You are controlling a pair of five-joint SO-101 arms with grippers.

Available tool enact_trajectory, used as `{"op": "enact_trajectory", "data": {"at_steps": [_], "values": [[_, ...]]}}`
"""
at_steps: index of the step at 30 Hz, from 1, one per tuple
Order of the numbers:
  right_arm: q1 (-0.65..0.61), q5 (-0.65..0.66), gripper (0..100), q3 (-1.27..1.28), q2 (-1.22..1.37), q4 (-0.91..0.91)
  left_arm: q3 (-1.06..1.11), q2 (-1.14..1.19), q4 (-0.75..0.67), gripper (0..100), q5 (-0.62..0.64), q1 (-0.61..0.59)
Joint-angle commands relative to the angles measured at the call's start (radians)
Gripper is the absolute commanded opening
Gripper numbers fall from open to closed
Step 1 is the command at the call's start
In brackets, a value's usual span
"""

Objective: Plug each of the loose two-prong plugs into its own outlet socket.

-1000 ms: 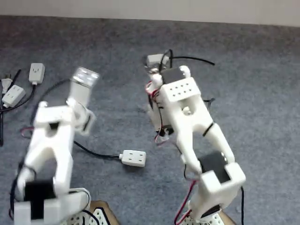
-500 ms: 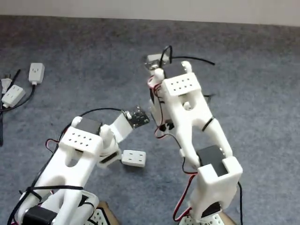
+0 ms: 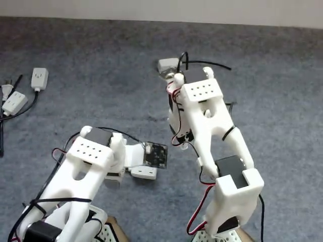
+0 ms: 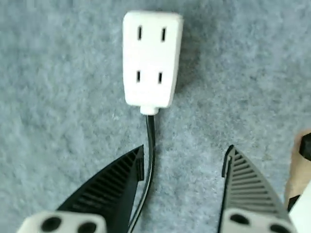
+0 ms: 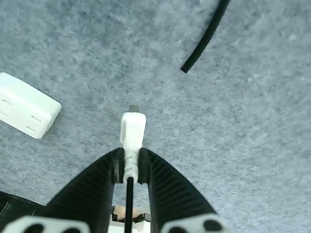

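Right pincer [image 5: 130, 153] clenched on white plug [image 5: 132, 125]; left pincer [image 4: 185, 148] released, spread above outlet socket [image 4: 151, 56].

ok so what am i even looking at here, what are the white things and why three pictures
These are two small robot arms, the left arm and the right arm, side by side on a grey carpet. The wide picture comes from a fixed camera looking down over both. The other two come from a camera on each arm's wrist, looking along its hand. The left hand is open, pointed at a white outlet socket with a black cord. The right hand is shut on a white plug, with the same socket lying nearby. Spare sockets lie at the carpet's far left.
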Motion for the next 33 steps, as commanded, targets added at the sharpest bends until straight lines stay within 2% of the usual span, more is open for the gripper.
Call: {"op": "enact_trajectory", "data": {"at_steps": [1, 9, 14, 21, 26, 28, 31, 33], "values": [[0.016, 0.011, 0.7, -0.008, -0.016, 0.007, 0.013, -0.024, -0.072, 27, 0.015, 0.074], [0.091, 0.06, 0.7, -0.016, -0.015, 0.007, 0.038, -0.024, -0.284, 27, 0.206, 0.223], [0.128, 0.087, 0.7, -0.01, -0.016, 0.015, 0.056, -0.022, -0.296, 27, 0.207, 0.228], [0.107, 0.08, 0.7, -0.018, -0.018, 0.015, 0.159, -0.022, -0.407, 27, 0.204, 0.2], [0.104, 0.08, 0.7, -0.016, -0.018, 0.016, 0.168, -0.022, -0.427, 27, 0.204, 0.199], [0.104, 0.08, 0.7, -0.012, -0.018, 0.016, 0.168, -0.022, -0.442, 24, 0.206, 0.199], [0.104, 0.08, 0.7, -0.01, -0.018, 0.016, 0.194, -0.022, -0.483, 13, 0.209, 0.199], [0.104, 0.08, 0.7, -0.01, -0.018, 0.016, 0.214, -0.022, -0.502, 13, 0.209, 0.199]]}}
